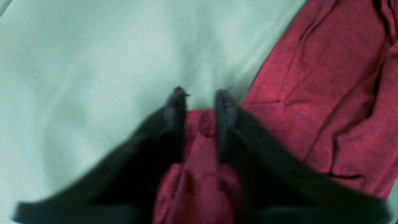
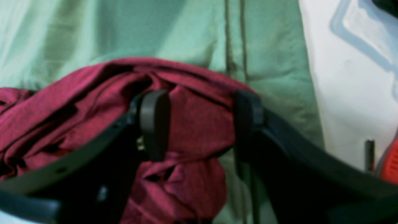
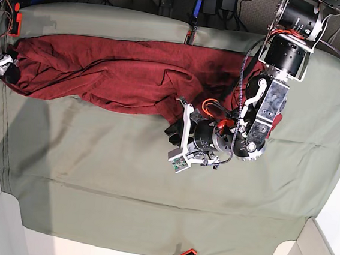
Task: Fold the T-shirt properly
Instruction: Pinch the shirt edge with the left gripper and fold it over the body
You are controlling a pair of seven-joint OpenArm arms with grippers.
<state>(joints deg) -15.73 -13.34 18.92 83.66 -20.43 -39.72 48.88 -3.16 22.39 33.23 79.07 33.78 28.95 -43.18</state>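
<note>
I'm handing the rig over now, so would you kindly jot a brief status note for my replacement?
Left claw: fingers astride an edge of the dark red heathered knit T-shirt, narrow gap, grip not confirmed.
Right claw: open, fingers astride the bunched shirt end at the table's side.
Shirt: a rumpled band along the far side of the sage-green table cloth.
Done: no neat fold.
Left: spread, fold.

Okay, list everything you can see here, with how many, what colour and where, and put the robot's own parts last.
T-shirt: one, dark red, bunched in a long strip across the far half of the table.
Table cloth: one, sage green, covering the table.
Clamps: several, orange, on the cloth's edges.
Left gripper: one, black, fingers narrowed around a fold of the shirt's edge.
Right gripper: one, black, open astride the shirt's bunched end.
</note>
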